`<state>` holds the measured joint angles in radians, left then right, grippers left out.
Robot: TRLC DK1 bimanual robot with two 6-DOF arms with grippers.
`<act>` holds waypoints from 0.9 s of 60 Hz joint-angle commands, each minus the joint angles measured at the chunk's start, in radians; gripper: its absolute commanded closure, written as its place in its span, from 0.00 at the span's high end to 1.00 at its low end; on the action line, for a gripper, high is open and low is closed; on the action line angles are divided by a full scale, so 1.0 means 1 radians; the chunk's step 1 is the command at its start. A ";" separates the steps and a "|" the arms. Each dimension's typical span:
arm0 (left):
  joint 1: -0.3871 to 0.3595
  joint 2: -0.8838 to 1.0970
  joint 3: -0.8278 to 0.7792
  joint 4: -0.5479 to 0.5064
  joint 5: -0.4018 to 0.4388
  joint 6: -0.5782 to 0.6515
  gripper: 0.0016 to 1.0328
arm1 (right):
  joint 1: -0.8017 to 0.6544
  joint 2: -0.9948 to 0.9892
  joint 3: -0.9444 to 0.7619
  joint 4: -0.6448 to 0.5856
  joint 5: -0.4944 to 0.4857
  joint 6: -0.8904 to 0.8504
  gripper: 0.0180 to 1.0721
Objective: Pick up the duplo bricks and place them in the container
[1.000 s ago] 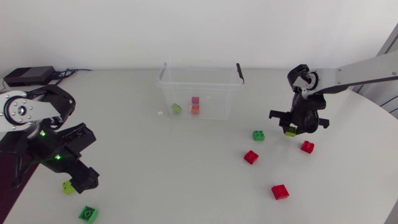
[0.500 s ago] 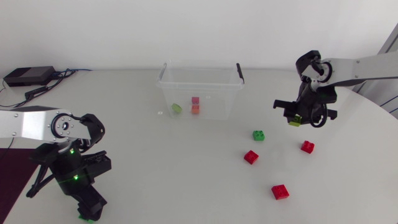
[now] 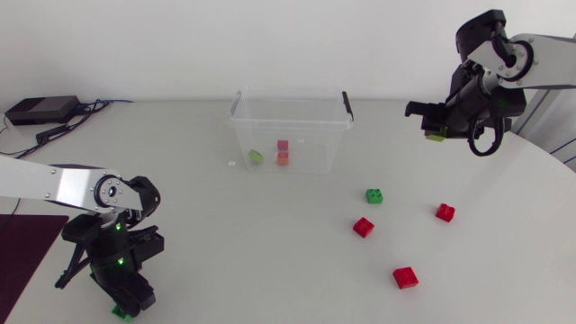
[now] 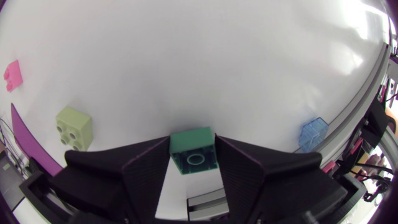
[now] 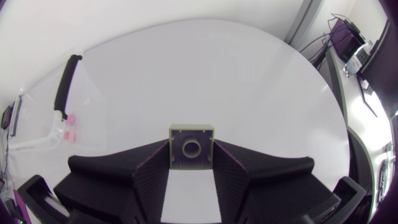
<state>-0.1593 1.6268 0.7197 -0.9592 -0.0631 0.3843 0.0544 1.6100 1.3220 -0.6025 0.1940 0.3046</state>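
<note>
Right gripper point(image 3: 437, 133) is holding a lime plastic brick point(image 5: 191, 146) pinched aloft; it should swing toward nine o'clock, over the clear plastic container point(image 3: 290, 92). Left gripper point(image 4: 193, 152) is pinching a green plastic brick point(image 4: 192, 140).

Your container point(image 3: 310, 135), at 12 o'clock, is clear glossy plastic on a smooth matt white table point(image 3: 252, 243). The green brick point(image 4: 194, 152) and olive brick point(image 5: 191, 144) are smooth moulded plastic, faintly shiny. Your left gripper point(image 4: 193, 149) and right gripper point(image 5: 191, 149) look matt black plastic
</note>
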 commanded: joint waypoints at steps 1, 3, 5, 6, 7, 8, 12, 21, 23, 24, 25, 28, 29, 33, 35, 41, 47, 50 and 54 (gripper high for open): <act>0.004 0.027 -0.028 0.010 -0.010 -0.022 0.30 | 0.038 -0.036 0.043 0.000 -0.011 -0.030 0.24; 0.003 0.027 -0.028 0.010 -0.010 -0.022 0.30 | 0.058 -0.041 0.052 0.015 -0.013 -0.039 0.24; -0.002 0.027 -0.028 0.010 -0.012 -0.018 0.29 | 0.081 -0.041 0.068 0.018 -0.019 -0.045 0.24; -0.002 0.027 -0.028 0.008 -0.010 -0.018 0.29 | 0.091 -0.041 0.072 0.023 -0.024 -0.052 0.24; -0.003 0.024 -0.026 0.008 -0.012 -0.015 0.28 | 0.099 -0.041 0.075 0.032 -0.025 -0.055 0.24; -0.003 0.022 -0.026 0.007 -0.010 -0.015 0.28 | 0.105 -0.041 0.079 0.040 -0.025 -0.056 0.24; -0.005 0.013 -0.016 0.007 -0.010 -0.007 0.28 | 0.154 -0.019 0.112 0.047 -0.025 -0.062 0.24; 0.006 -0.038 0.040 -0.006 -0.009 0.013 0.28 | 0.249 0.085 0.210 0.084 -0.025 -0.075 0.24; 0.007 -0.053 0.053 -0.010 -0.009 0.016 0.28 | 0.265 0.111 0.232 0.104 -0.027 -0.084 0.24; 0.007 -0.058 0.058 -0.012 -0.009 0.018 0.28 | 0.269 0.123 0.243 0.107 -0.027 -0.084 0.24; 0.007 -0.065 0.066 -0.015 -0.009 0.019 0.28 | 0.274 0.134 0.253 0.107 -0.027 -0.084 0.24; 0.006 -0.087 0.089 -0.015 -0.007 0.021 0.28 | 0.291 0.176 0.293 0.113 -0.027 -0.091 0.24; 0.006 -0.091 0.093 -0.015 -0.009 0.021 0.28 | 0.292 0.183 0.299 0.116 -0.027 -0.093 0.24; -0.008 -0.139 0.147 -0.012 -0.007 0.024 0.28 | 0.320 0.265 0.375 0.121 -0.027 -0.101 0.24; -0.009 -0.148 0.179 -0.013 -0.007 0.025 0.28 | 0.332 0.300 0.407 0.124 -0.027 -0.108 0.24; -0.020 -0.173 0.254 -0.006 0.008 0.038 0.28 | 0.358 0.367 0.476 0.125 -0.027 -0.113 0.24; -0.017 -0.173 0.343 0.007 0.055 0.044 0.28 | 0.375 0.442 0.556 0.115 -0.025 -0.113 0.24; -0.017 -0.171 0.385 0.016 0.100 0.047 0.28 | 0.380 0.476 0.592 0.102 -0.024 -0.113 0.26; -0.014 -0.165 0.431 0.053 0.128 0.044 0.28 | 0.387 0.516 0.645 0.078 -0.019 -0.113 0.45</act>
<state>-0.1726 1.4673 1.0874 -0.9295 0.0380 0.4149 0.4313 2.0686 1.8992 -0.4984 0.1658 0.2043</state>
